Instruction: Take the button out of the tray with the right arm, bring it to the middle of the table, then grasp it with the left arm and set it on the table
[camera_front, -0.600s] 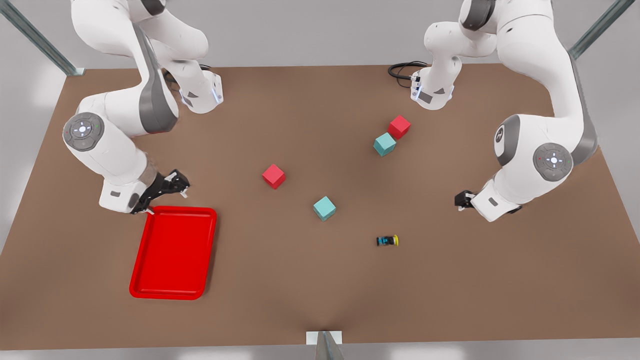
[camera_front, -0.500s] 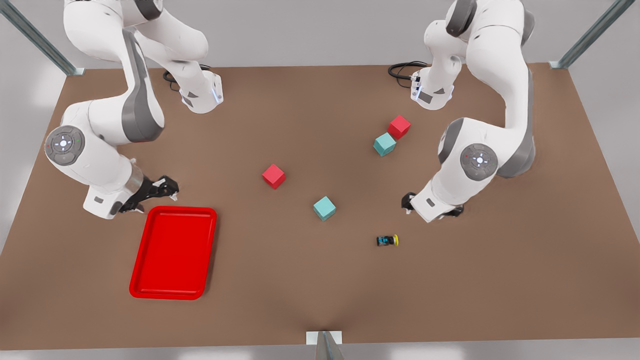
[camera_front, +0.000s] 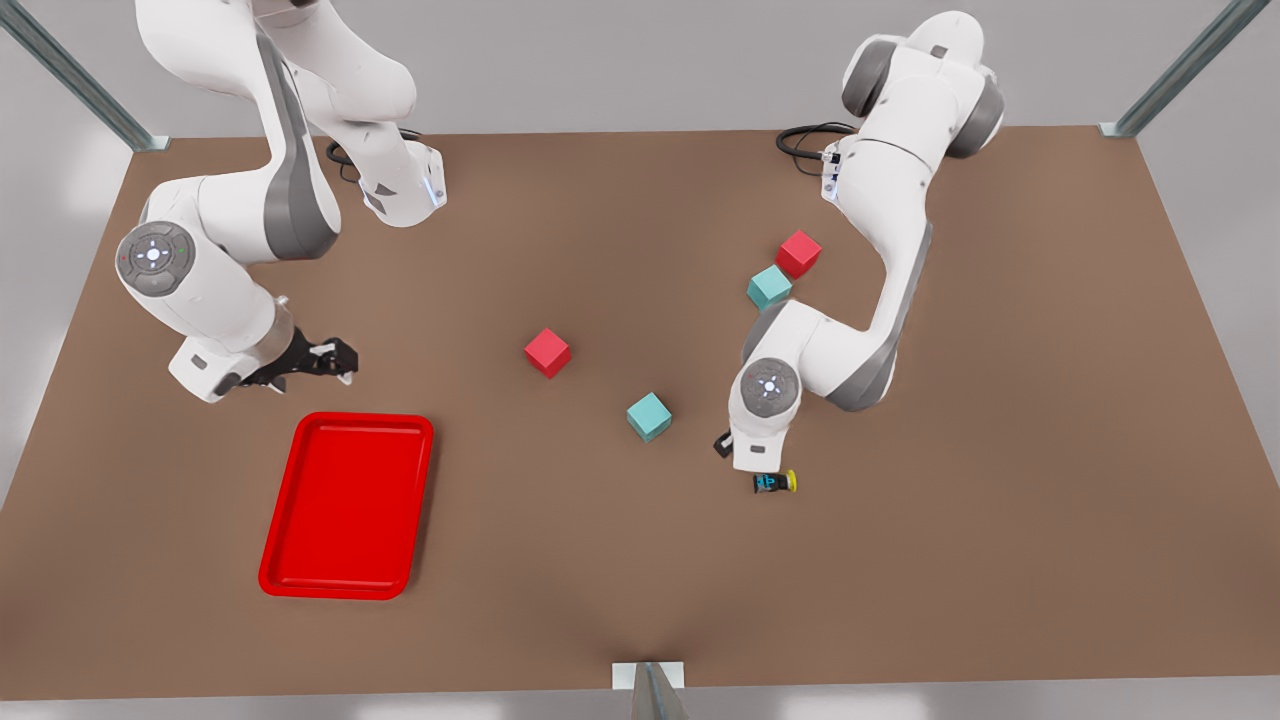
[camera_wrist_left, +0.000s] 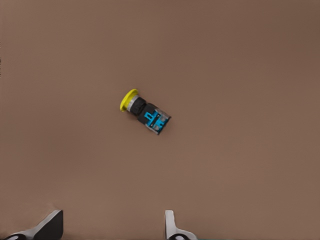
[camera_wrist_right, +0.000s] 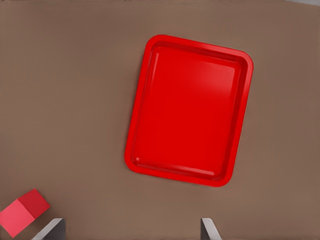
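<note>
The button (camera_front: 776, 483) lies on its side on the bare table (camera_front: 1000, 560), well away from the tray (camera_front: 348, 505) and toward the near edge, a little to the front view's right of the table's middle. Its yellow cap points toward the front view's right, and the blue mark on the dark body faces up (clearest in the left wrist view, where the button (camera_wrist_left: 145, 112) lies alone on the brown top).

The left gripper (camera_front: 745, 455) hangs just above the button, on the far side of it, with its fingers (camera_wrist_left: 172, 227) spread wide and nothing between them.

The right gripper (camera_front: 318, 360) hovers beside the tray's far edge, close to the table's edge at the front view's left, fingers (camera_wrist_right: 209, 230) likewise spread apart and holding nothing. The tray (camera_wrist_right: 190, 110) has nothing in it.

Four cubes sit on the table: a red cube (camera_front: 547, 352) near the middle, a teal cube (camera_front: 649, 416) just nearer than it, and a second teal cube (camera_front: 768, 288) touching a second red cube (camera_front: 798, 253) farther back, beside the left arm (camera_front: 880, 260).
</note>
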